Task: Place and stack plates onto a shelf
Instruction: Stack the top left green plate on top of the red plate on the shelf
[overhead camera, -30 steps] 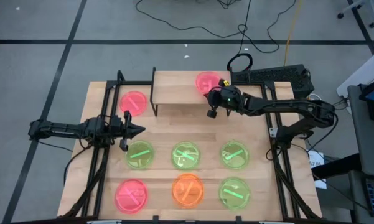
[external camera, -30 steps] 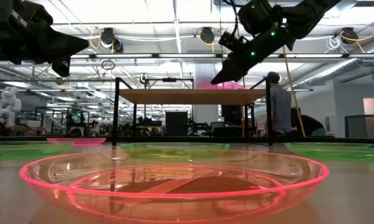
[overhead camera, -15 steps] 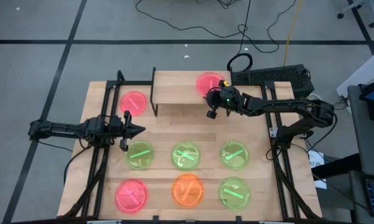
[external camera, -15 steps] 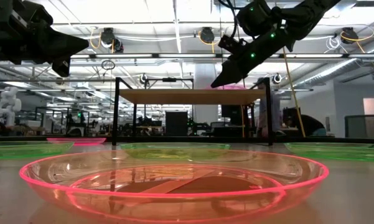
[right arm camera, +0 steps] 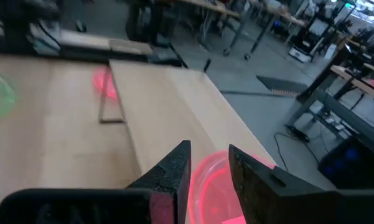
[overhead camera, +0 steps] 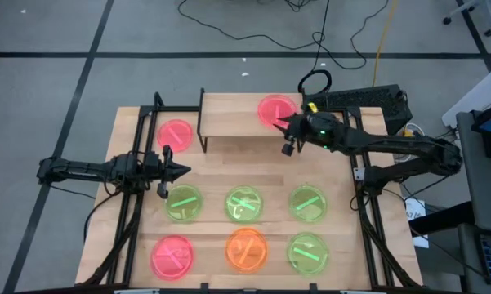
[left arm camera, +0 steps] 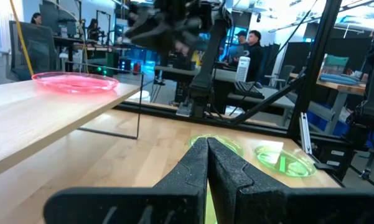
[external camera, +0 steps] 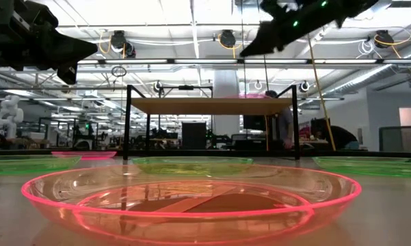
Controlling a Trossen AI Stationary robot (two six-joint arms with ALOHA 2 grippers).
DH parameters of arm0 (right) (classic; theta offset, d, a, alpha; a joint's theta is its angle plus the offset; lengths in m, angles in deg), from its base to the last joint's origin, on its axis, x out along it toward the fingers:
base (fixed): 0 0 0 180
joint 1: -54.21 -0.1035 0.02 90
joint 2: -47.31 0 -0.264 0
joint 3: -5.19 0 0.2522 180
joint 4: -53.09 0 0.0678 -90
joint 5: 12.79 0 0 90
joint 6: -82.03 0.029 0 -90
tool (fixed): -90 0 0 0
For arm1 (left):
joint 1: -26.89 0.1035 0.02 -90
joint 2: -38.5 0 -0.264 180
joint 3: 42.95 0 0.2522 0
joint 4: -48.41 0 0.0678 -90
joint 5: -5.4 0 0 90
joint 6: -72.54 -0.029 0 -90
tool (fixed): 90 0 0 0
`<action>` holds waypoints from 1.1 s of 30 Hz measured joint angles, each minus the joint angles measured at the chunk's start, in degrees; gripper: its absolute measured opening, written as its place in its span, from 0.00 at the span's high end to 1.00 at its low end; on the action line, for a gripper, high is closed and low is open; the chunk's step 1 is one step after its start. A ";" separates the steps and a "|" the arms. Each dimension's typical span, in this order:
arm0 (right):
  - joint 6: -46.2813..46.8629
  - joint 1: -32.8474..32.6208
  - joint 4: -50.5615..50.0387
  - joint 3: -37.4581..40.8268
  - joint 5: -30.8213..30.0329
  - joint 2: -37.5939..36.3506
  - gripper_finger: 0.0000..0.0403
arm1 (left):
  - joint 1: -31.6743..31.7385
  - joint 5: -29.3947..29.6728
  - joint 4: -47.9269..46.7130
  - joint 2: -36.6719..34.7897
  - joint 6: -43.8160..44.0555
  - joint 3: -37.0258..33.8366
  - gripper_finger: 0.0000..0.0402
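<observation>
The right gripper's [overhead camera: 281, 122] fingers [right arm camera: 174, 168] stood apart with nothing between them, hanging just above the near rim of a pink-red plate [overhead camera: 274, 109] that lay flat at the right end of the shelf [overhead camera: 233, 116]. In the low view this gripper [external camera: 249, 49] was well above the shelf [external camera: 208, 106], clear of the plate. The shelf stood along the far edge of the desk [overhead camera: 220, 171], near its middle, and carried only that one plate.

A second pink-red plate [overhead camera: 175, 133] lay on the desk just off the shelf's left end. Three green plates [overhead camera: 184, 202] [overhead camera: 244, 204] [overhead camera: 308, 202] sat in a row across the middle of the desk. Along the near edge lay another pink-red plate [overhead camera: 172, 255], the orange plate [overhead camera: 247, 249] and a fourth green plate [overhead camera: 307, 252], all well apart from one another.

The left gripper [overhead camera: 181, 171] hovered near the desk's left edge, between the pink-red plate beside the shelf and the leftmost green one, its fingers [left arm camera: 199, 171] pressed together and holding nothing.

People sat at workstations in the room beyond the desk [left arm camera: 252, 53].
</observation>
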 joint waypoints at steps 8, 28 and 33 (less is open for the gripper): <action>3.01 -3.35 4.50 9.50 3.01 -12.68 0.77 | 0.00 0.00 0.00 -0.01 0.07 -0.01 0.98; 8.55 -6.72 22.05 31.16 3.00 -31.57 0.77 | 0.04 0.03 16.69 -0.02 -1.37 0.02 0.98; 8.46 -6.72 21.85 31.16 2.99 -32.22 0.77 | 0.04 7.00 21.98 -0.01 -7.03 0.08 0.98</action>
